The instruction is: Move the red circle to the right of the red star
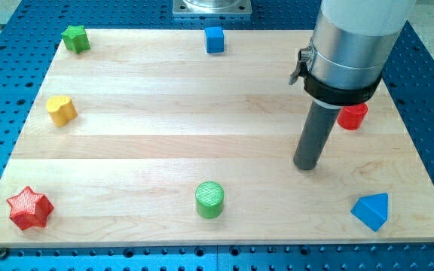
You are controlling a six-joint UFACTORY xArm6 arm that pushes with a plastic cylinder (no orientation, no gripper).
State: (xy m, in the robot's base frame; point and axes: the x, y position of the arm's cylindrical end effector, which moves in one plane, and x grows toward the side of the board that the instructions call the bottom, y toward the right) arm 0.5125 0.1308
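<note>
Landmark: red circle (352, 115), partly hidden behind the arm.
My tip (305, 166): bare rod, holding nothing, just below-left of it.
Red star (29, 208): far left of it.

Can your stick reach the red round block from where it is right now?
Probably yes. My tip sits just below and to the view's left of the red circle, with only bare wooden board between them. The arm's wide body hides part of the block, so I cannot see all of it.
</note>
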